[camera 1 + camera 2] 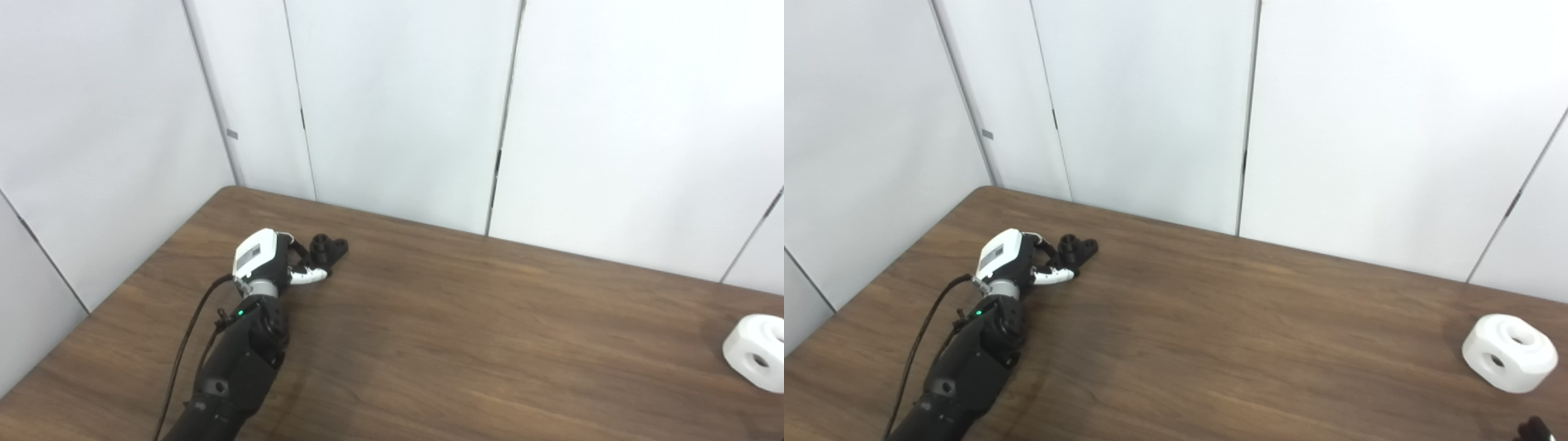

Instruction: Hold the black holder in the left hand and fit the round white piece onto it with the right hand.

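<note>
L hand [269, 260] at black holder [328, 247]; white piece [1509, 351] far R on table [1213, 343]

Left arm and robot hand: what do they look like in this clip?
The left arm is black, with a small green light near the wrist and a black cable looping alongside it. The left robot hand has a white back cover, a silver wrist ring, and dark fingers with a white-shelled thumb.
</note>
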